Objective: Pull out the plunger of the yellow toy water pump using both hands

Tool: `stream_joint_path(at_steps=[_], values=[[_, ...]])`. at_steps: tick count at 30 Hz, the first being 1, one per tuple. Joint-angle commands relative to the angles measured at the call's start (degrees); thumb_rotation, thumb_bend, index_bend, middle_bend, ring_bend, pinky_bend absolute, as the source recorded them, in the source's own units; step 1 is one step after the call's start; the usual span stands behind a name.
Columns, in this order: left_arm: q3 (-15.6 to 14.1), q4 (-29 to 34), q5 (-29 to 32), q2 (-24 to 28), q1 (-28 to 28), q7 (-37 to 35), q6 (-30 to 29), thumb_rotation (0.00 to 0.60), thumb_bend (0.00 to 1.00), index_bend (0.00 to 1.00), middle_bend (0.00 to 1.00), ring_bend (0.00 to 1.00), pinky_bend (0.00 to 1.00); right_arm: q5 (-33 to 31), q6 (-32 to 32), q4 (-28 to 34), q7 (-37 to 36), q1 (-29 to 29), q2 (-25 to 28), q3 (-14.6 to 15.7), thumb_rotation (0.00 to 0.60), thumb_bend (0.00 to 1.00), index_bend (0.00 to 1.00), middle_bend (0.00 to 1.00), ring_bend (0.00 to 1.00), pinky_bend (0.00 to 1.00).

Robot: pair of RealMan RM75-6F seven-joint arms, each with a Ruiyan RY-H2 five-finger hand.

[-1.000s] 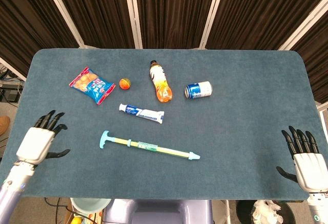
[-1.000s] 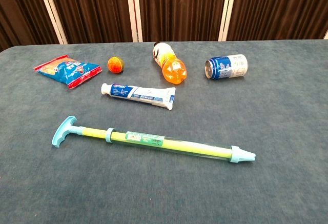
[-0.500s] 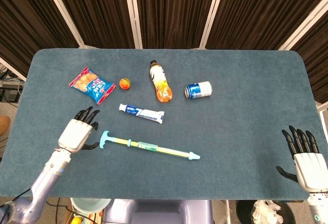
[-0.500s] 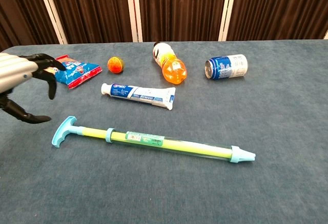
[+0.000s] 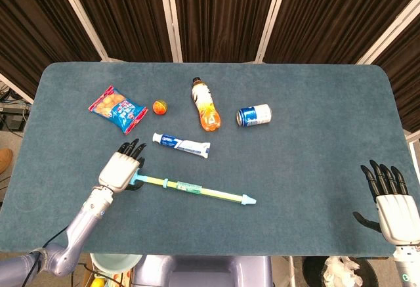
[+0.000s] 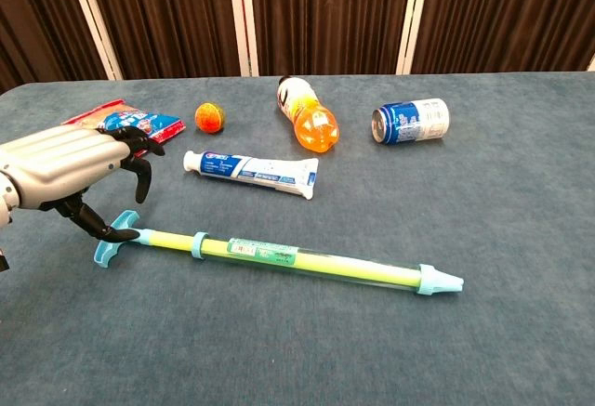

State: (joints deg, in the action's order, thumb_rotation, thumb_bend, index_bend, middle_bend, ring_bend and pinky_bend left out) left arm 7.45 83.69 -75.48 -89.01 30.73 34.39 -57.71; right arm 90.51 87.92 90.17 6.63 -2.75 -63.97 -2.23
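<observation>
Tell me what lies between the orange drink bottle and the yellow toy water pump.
The toothpaste tube lies flat between the orange drink bottle and the yellow toy water pump, touching neither. Both views show it, the chest view most plainly.

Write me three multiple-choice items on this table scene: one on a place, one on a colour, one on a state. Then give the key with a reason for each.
1. Place: what lies directly beyond the yellow toy water pump, further from the robot?
A. the toothpaste tube
B. the blue can
C. the snack bag

2. Colour: what colour are the pump's T-handle and nozzle tip?
A. red
B. light blue
C. black

3. State: how is the right hand?
A. gripping the nozzle tip
B. pressing on the can
C. empty, its fingers apart, at the table's near right corner

Key: 1 A, the toothpaste tube lies just beyond the pump in the head view. 2 B, both ends are light blue against the yellow barrel. 3 C, it holds nothing, far from the pump, while the left hand is at the T-handle.
</observation>
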Motion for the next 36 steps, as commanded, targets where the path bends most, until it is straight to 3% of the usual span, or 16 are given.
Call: stream_joint_path(at_steps=[1,24,36], values=[[-0.11,-0.58,0.6,-0.75,0.33,0.34,0.36,0.6,0.2,0.46,0.09,0.0,0.16,-0.07,-0.02,0.06,-0.01,0.0,-0.01,-0.03,0.6,0.09,0.06,0.0,0.0,0.0],[-1.53,-5.05,3.6,-5.38,2.06,1.72,0.67,0.6,0.22,0.48,0.09,0.0,0.16,-0.42,-0.14,0.66,0.02,-0.07,0.04,-0.17,0.6,0.1,0.06,0.0,0.0,0.0],[-2.84,-4.39,2.06,-5.9,2.21,0.68,-0.71,0.6,0.32,0.58,0.11,0.0,0.16,-0.5,-0.25,0.72,-0.13,-0.15,0.13,-0.2,0.6,0.1,0.06,0.0,0.0,0.0]])
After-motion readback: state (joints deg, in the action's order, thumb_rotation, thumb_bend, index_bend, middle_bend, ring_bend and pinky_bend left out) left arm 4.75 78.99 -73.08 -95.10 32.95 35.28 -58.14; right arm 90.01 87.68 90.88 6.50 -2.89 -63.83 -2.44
